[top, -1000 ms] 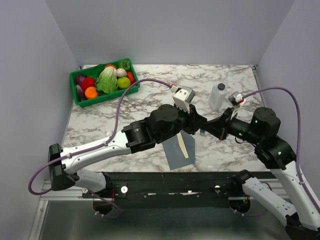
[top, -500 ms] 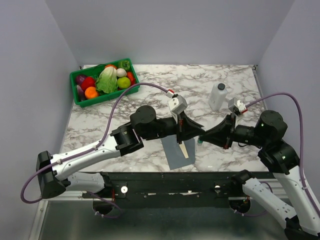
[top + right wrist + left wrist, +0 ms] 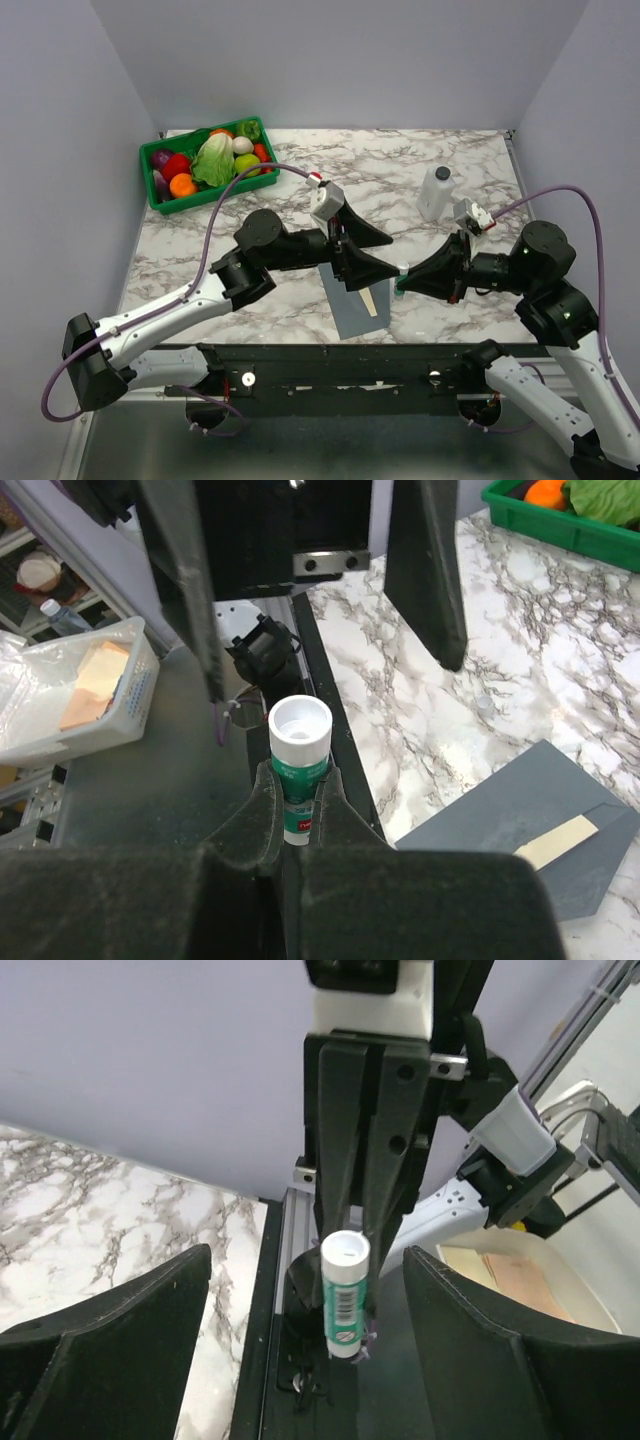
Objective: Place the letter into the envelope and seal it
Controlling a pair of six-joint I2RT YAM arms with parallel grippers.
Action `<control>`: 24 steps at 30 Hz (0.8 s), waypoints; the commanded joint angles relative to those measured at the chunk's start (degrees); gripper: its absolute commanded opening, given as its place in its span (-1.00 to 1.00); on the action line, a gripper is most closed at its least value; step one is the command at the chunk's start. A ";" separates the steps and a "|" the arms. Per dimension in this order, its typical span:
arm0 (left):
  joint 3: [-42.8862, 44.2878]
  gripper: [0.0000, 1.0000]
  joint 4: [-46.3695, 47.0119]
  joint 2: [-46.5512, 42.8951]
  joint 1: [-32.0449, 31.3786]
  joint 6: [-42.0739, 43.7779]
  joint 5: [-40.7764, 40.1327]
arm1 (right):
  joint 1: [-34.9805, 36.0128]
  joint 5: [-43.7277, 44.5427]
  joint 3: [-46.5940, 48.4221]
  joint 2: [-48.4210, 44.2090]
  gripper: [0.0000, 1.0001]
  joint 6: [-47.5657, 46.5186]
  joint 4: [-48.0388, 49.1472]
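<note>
The envelope [image 3: 345, 310] lies flat toward 6 o'clock on the marble table [image 3: 450, 150], close to the near edge. The letter [image 3: 372, 303] seems to be tucked inside it, with only a narrow tan strip showing at the opening on the envelope's 3 o'clock side. The first half of the job therefore looks done. The flap is not closed, so the sealing is left. High above the table, off the envelope's 2 to 3 o'clock side, the right gripper [image 3: 296, 815] reaches in from 3 o'clock, its fingers clamped tight around the lower part of a green-labelled glue stick [image 3: 300, 742]. The white top end of the stick points up. That end looks hollow, as if the cap is off, though I cannot be sure. The left gripper [image 3: 388, 258] faces it from 9 o'clock with its fingers spread wide on either side of the stick, touching nothing. What remains, as I judge it, is to glue the flap, fold it down and press it. A green basket [image 3: 150, 195] of vegetables sits at 10 o'clock and a white bottle [image 3: 436, 193] at 2 o'clock, both well apart from the work.
</note>
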 commanded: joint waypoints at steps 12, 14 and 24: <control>-3.20 0.76 -3.70 -11.68 0.15 -1.49 -18.08 | 0.31 15.90 1.35 -4.16 -0.99 12.88 -2.00; -4.26 0.77 -3.87 -12.82 0.15 -1.93 -19.23 | 0.31 18.01 0.64 -5.57 -0.99 17.00 -1.83; -5.93 0.77 -4.31 -13.97 0.15 -2.90 -20.64 | 0.31 25.31 -2.00 -10.49 -0.99 35.21 -3.67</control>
